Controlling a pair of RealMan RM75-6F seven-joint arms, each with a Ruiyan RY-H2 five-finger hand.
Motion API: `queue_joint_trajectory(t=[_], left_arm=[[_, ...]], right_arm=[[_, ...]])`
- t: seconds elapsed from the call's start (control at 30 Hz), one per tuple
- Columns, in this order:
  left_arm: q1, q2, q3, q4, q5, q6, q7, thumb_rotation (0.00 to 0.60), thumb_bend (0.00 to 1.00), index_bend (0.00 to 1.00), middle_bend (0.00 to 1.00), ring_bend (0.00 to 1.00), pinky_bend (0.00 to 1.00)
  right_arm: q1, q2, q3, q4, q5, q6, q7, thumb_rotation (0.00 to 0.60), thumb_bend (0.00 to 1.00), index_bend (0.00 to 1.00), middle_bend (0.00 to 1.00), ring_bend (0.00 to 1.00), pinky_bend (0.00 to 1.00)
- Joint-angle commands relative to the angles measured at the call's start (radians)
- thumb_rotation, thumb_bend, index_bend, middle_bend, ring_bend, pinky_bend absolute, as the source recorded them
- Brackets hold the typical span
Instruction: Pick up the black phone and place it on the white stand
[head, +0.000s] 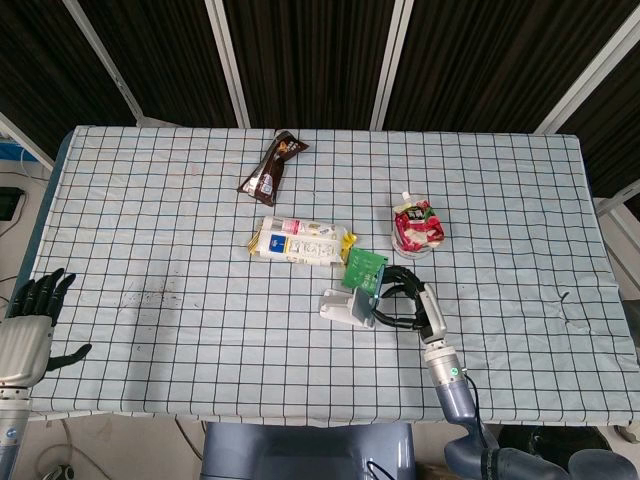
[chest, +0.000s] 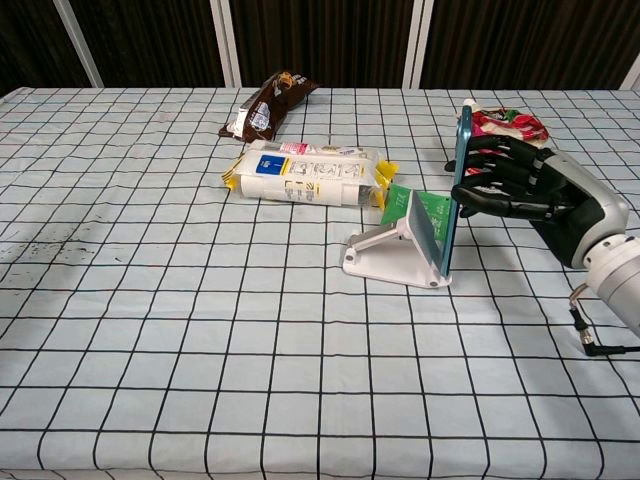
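Observation:
The black phone (chest: 456, 190) shows edge-on with a blue rim and stands almost upright, its lower edge at the lip of the white stand (chest: 388, 257). My right hand (chest: 535, 192) holds the phone from the right, fingers (chest: 480, 185) against its back. From the head view the phone (head: 367, 308) is a thin sliver between the stand (head: 338, 305) and the right hand (head: 408, 302). My left hand (head: 30, 322) hangs at the table's near left corner, fingers apart and holding nothing.
A green packet (chest: 424, 211) lies just behind the stand. Further back are a white and yellow package (chest: 308, 173), a brown snack bag (chest: 268, 103) and a red pouch (chest: 508, 122). A thin cable (chest: 593, 343) trails by my right wrist.

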Motion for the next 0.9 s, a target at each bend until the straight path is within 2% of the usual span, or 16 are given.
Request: queue_joint_trajectory(t=[0.03, 0.9], left_arm=[[0.000, 0.000, 0.000, 0.000, 0.000, 0.000, -0.001, 0.600, 0.00, 0.00, 0.00, 0.00, 0.00], [-0.001, 0.002, -0.003, -0.001, -0.003, -0.002, -0.010, 0.600, 0.00, 0.00, 0.00, 0.00, 0.00]], right_arm=[[-0.001, -0.002, -0.001, 0.001, -0.002, 0.003, -0.004, 0.600, 0.86, 0.87, 0.76, 0.52, 0.43], [-0.010, -0.012, -0.016, -0.002, -0.014, 0.021, -0.045, 0.600, 0.86, 0.87, 0.75, 0.51, 0.43]])
